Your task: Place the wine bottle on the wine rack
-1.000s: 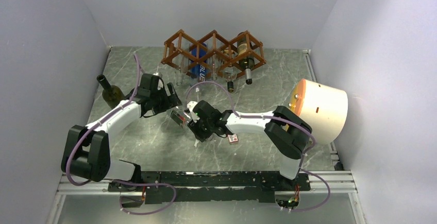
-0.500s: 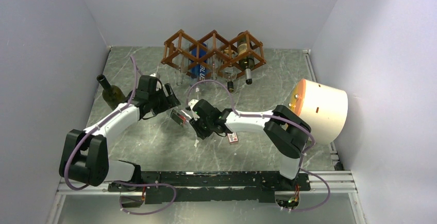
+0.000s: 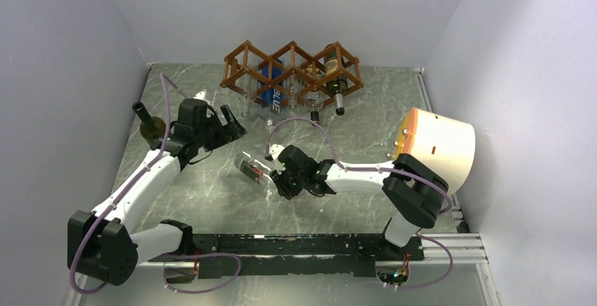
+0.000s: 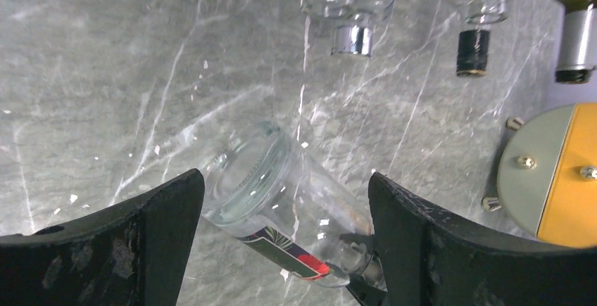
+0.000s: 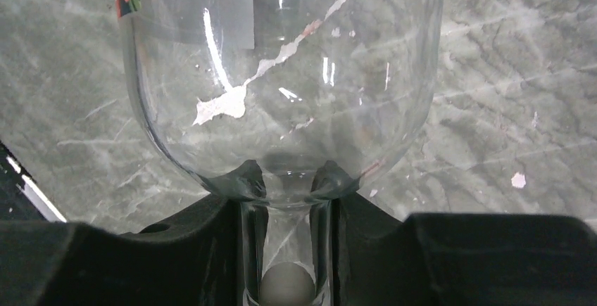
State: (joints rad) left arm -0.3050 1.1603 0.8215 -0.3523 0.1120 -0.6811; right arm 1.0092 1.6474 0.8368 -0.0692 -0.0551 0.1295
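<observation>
A clear glass wine bottle with a dark, red-flecked label lies tilted over the middle of the table, base toward the left. My right gripper is shut on its neck. The right wrist view shows the neck pinched between both fingers below the bottle's shoulder. My left gripper hangs open, back and to the left of the bottle, not touching it. In the left wrist view the bottle shows beyond the spread fingers. The wine rack, a reddish-brown lattice, stands at the back.
The rack holds a blue-labelled bottle and dark bottles whose necks stick out forward. A green bottle stands by the left wall. A large cream and orange drum sits at the right.
My left arm has risen away from the bottle, with its jaws wider. My right gripper has closed on the neck and shifted slightly nearer with the bottle.
</observation>
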